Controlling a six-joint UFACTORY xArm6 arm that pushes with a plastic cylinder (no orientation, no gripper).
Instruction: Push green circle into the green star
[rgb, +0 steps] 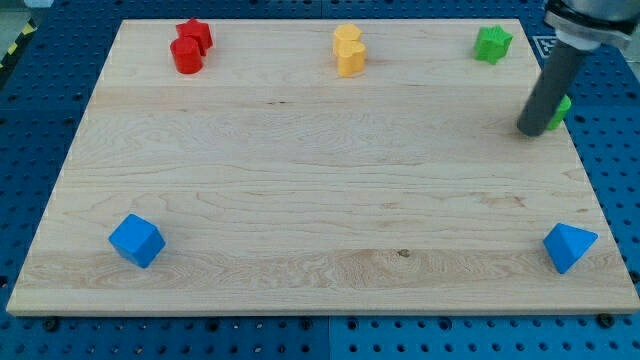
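The green star lies near the board's top right corner. The green circle is at the right edge of the board, mostly hidden behind my rod. My tip rests on the board just left of and touching or almost touching the green circle. The star is up and to the left of the circle, apart from it.
A red star and a red cylinder touch at the top left. Two yellow blocks sit at the top middle. A blue cube is at the bottom left, a blue triangular block at the bottom right. The wooden board lies on a blue pegboard.
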